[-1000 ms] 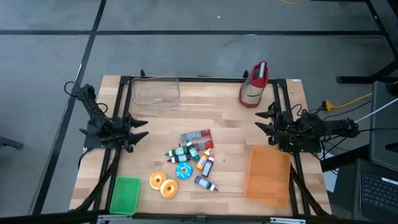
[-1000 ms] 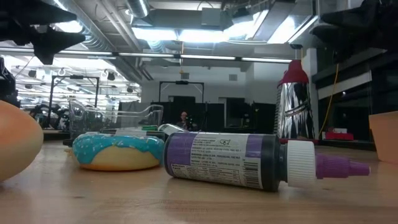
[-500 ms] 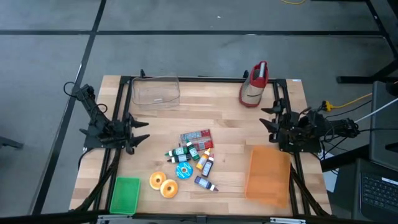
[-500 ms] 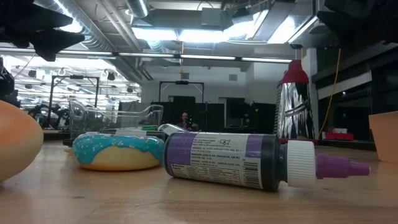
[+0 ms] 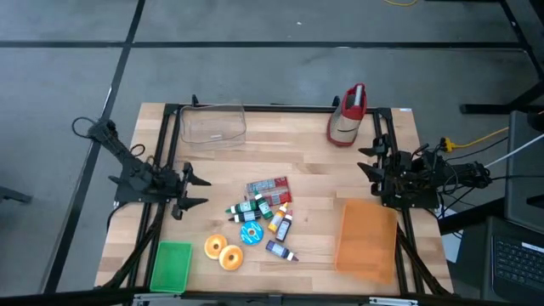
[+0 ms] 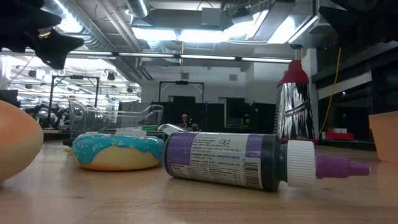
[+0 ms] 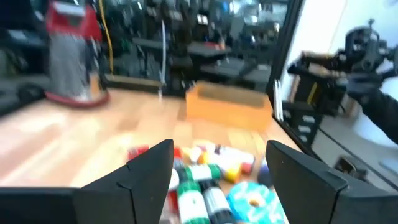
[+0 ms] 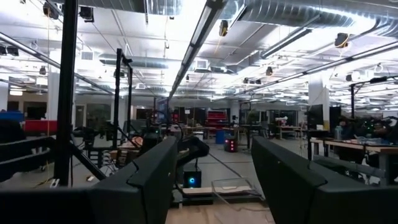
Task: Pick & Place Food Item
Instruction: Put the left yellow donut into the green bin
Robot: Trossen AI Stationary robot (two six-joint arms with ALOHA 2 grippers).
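A heap of food items lies mid-table: small bottles (image 5: 259,208), a red packet (image 5: 268,187), a blue-iced donut (image 5: 251,234) and two orange donuts (image 5: 223,252). A purple bottle (image 6: 249,162) lies on its side next to the blue-iced donut (image 6: 118,151). My left gripper (image 5: 197,192) hovers open left of the heap, pointing level at it; the left wrist view shows the bottles (image 7: 205,186) between its fingers, farther off. My right gripper (image 5: 365,161) waits open at the right side, above the table, and its wrist view shows mostly the room.
An orange bin (image 5: 367,238) stands at the near right and a green tray (image 5: 170,265) at the near left. A clear container (image 5: 212,126) sits at the far left, a red and silver bag (image 5: 347,115) at the far right. Black frame rails (image 5: 170,153) run along both sides.
My left gripper has swung toward the table's near edge and turned to face the heap of food items, sinking a little, still open. My right gripper has tipped its fingers slightly upward. Nothing on the table has moved.
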